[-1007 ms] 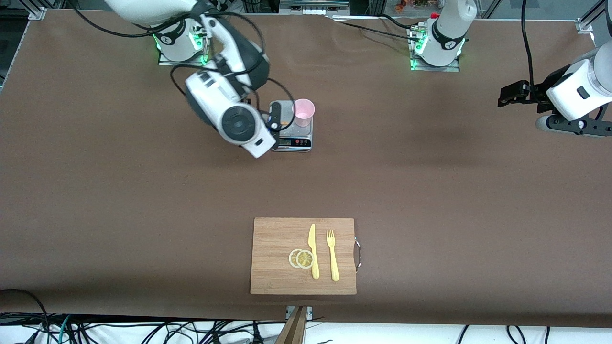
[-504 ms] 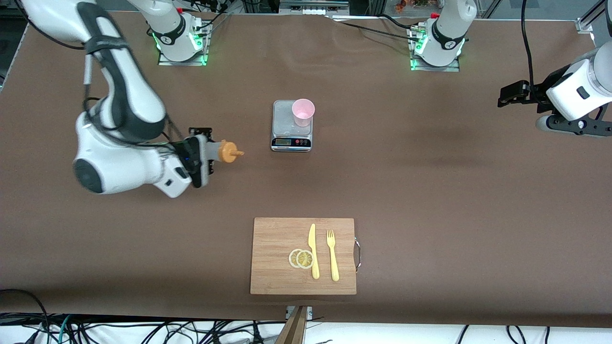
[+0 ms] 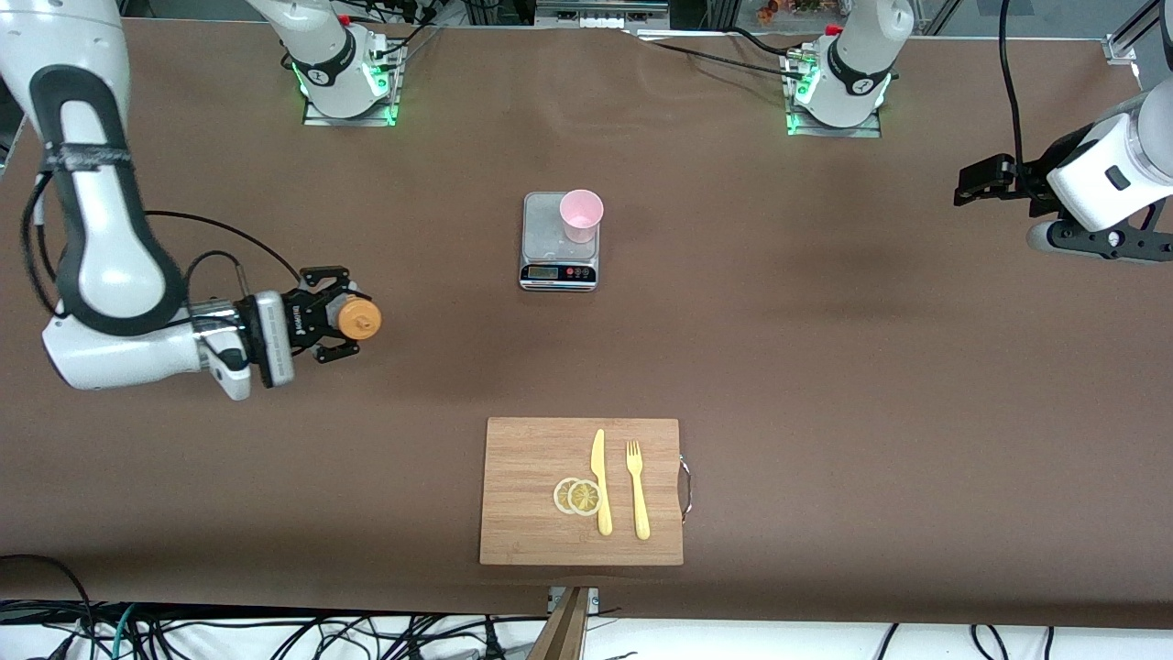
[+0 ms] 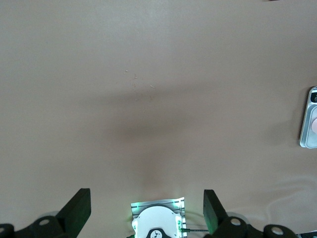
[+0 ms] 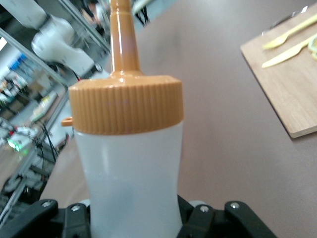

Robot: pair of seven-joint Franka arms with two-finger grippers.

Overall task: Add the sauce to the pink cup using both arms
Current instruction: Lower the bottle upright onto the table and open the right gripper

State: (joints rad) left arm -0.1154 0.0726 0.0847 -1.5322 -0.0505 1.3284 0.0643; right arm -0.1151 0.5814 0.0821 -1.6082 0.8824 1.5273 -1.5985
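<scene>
Brown matte table w/ two white, black-jointed arms. The right gripper hangs over the table toward the right arm's end, black fingers clenched on the bottle. The bottle is smooth translucent whitish plastic, a rounded cylinder w/ a ribbed orange cap tapering to a thin nozzle. In the front view mostly the round cap top shows, so its long axis runs about upright, nozzle up; the right wrist view shows the body seated between the fingers.

The cup is pale pink, smooth, tapered, round rim, no handle. It stands upright, mouth up, on a flat silver scale, well apart from the bottle.

The left gripper waits over the table edge at the left arm's end, fingers spread, holding nothing.

Nearer the camera: rectangular wooden board w/ yellow plastic knife, fork, two lemon slices.
</scene>
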